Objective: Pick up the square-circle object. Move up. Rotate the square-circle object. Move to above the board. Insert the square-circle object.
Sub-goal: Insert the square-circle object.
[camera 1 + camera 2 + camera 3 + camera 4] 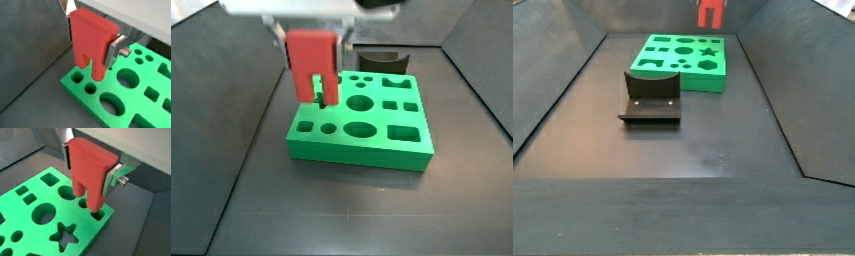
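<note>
The square-circle object (92, 40) is a red block with two prongs pointing down, one round and one square. My gripper (92, 44) is shut on its upper body, with silver fingers (115, 174) pressed on both sides. It hangs over one edge of the green board (87, 225), the prong tips still above two holes near a corner. The tips have not entered the holes. In a side view the square-circle object (311, 60) stands upright over the board (358, 150) at its left side. The other side view shows the square-circle object (710, 12) above the board (663, 58).
The black fixture (382, 58) stands just behind the board; in the other side view the fixture (652, 95) is in front of the board. Dark sloped walls (553, 90) enclose the floor on all sides.
</note>
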